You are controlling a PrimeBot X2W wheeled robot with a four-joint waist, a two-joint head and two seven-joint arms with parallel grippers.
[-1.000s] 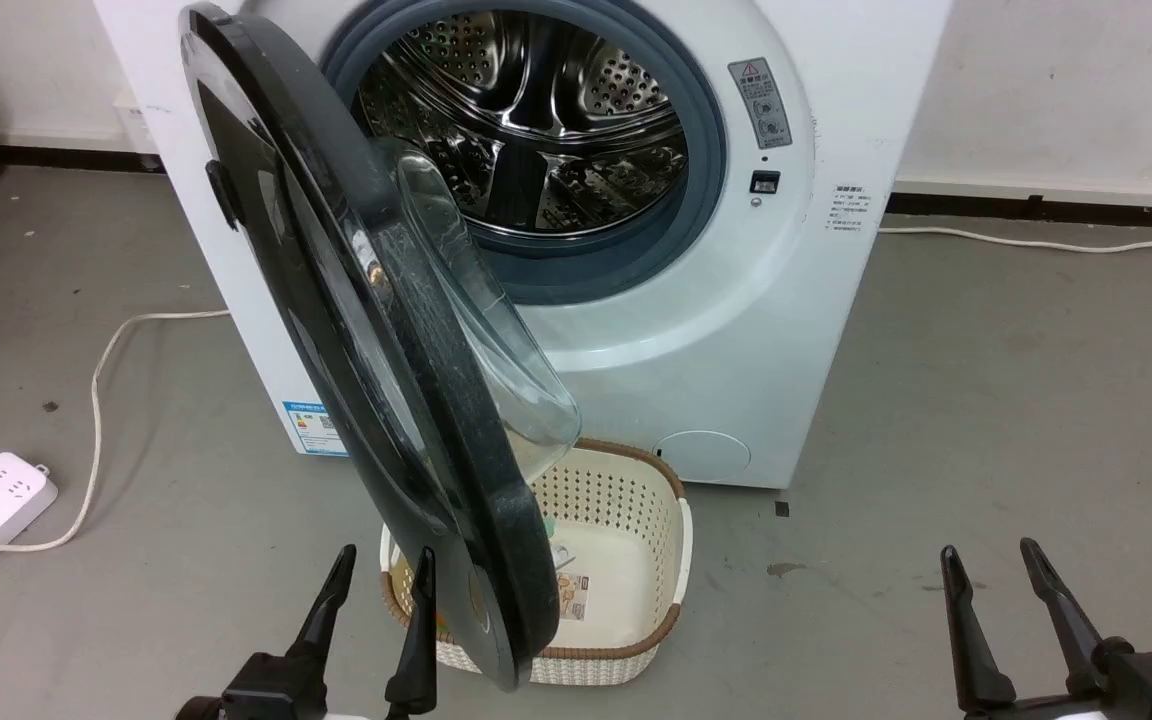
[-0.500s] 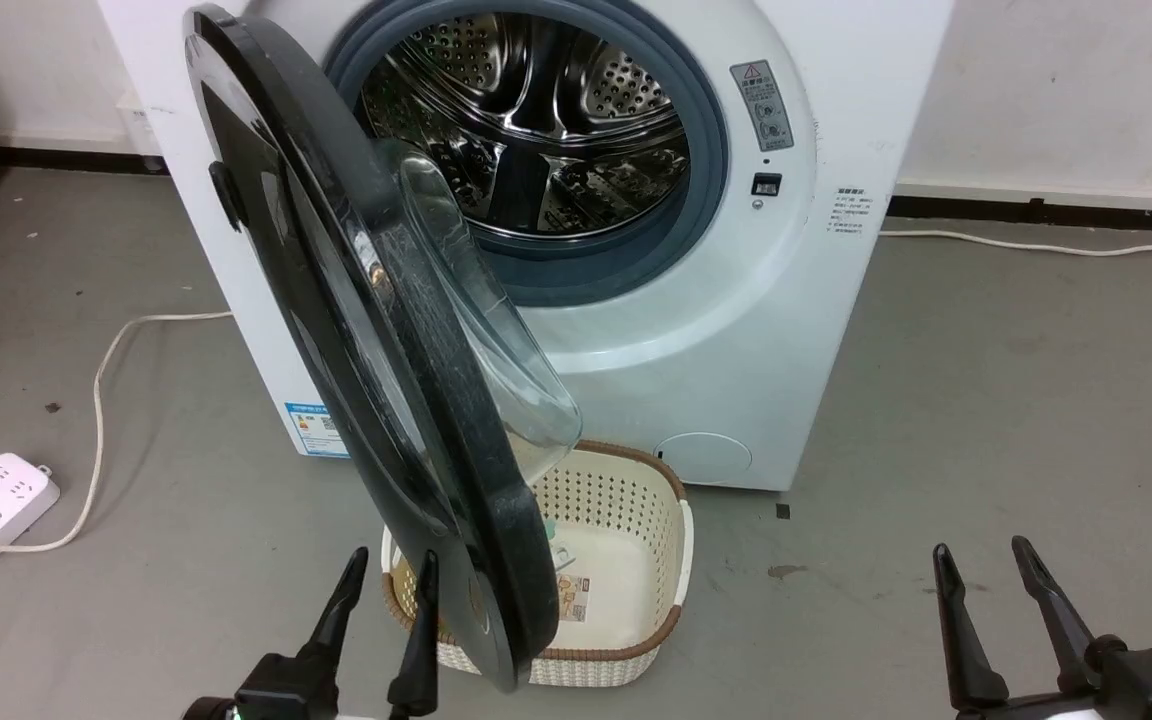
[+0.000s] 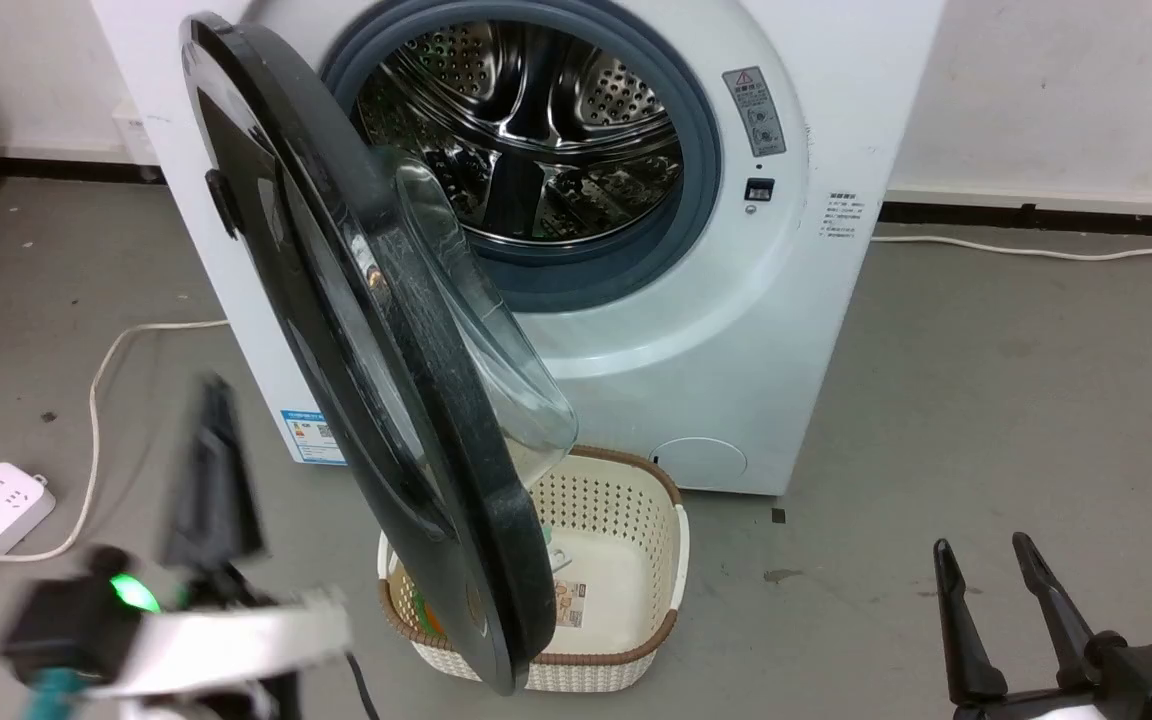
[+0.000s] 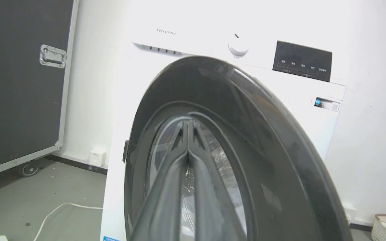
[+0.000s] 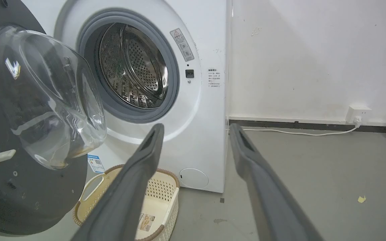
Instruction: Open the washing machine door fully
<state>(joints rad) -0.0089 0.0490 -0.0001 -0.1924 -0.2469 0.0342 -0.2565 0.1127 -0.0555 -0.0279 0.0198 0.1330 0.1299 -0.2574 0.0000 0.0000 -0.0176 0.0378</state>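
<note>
The washing machine door (image 3: pixel 436 420) stands partly open, edge-on in the head view. It swings out from the 9 o'clock side of the washing machine (image 3: pixel 726 340), glass bowl facing the drum. Its lower rim hangs over a cream basket (image 3: pixel 626 495) at 6 o'clock. The left gripper (image 3: pixel 214 410), blurred at 8 o'clock, has its fingers pressed together, apparently empty, before the door's outer face. The right gripper (image 3: pixel 981 550), at 4 o'clock, is spread wide, holding nothing.
</note>
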